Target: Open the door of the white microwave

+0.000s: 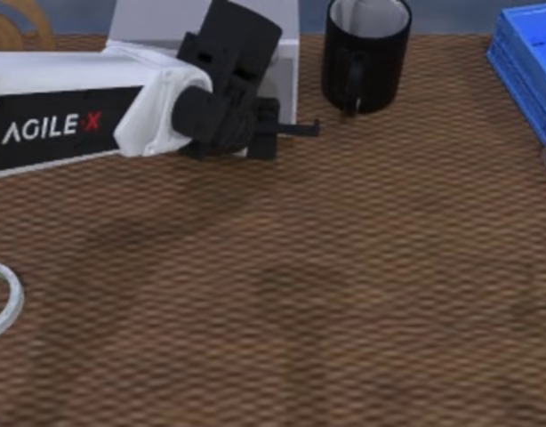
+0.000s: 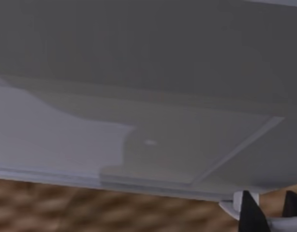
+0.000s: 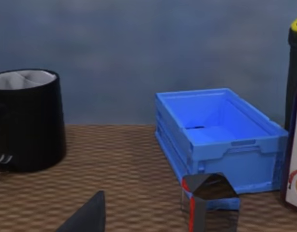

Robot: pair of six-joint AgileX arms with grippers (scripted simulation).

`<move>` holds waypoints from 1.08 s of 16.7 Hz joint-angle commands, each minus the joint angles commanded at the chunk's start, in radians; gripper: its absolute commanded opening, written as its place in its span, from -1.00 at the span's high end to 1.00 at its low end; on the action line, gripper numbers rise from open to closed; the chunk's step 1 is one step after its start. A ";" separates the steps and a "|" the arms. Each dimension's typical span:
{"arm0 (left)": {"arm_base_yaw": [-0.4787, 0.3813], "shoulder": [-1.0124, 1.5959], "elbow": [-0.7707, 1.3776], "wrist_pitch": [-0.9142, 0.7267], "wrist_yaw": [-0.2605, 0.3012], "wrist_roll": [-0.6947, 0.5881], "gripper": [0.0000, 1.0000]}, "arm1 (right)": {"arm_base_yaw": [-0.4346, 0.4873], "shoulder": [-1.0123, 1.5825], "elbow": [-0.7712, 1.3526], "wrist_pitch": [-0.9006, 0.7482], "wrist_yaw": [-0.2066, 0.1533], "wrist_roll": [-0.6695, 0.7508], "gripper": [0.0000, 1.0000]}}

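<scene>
The white microwave (image 1: 157,22) sits far left on the surface. The left gripper (image 1: 295,130) reaches along its front, fingers apparently pinching the door's (image 2: 139,121) handle to swing it open.

Top view: we are looking down at an angle on the counter (image 1: 344,294) from above.
Left wrist view: we are sitting very close to the white microwave (image 2: 148,96), filling the frame.
Right wrist view: we are looking low across the counter.
Shared: top and right wrist views are both showing the black mug (image 1: 365,55) and blue crate (image 1: 526,62).
</scene>
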State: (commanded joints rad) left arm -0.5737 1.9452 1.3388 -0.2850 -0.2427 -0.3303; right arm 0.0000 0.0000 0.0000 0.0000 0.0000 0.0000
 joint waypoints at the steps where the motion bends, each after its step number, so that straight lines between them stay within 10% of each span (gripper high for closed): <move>1: 0.000 0.000 0.000 0.000 0.000 0.000 1.00 | 0.000 0.000 0.000 0.000 0.000 0.000 -1.00; 18: 0.013 -0.041 -0.059 0.031 0.046 0.058 1.00 | 0.000 0.000 0.000 0.000 0.000 0.000 -1.00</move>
State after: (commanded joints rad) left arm -0.5603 1.9043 1.2798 -0.2543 -0.1966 -0.2720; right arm 0.0000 0.0000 0.0000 0.0000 0.0000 0.0000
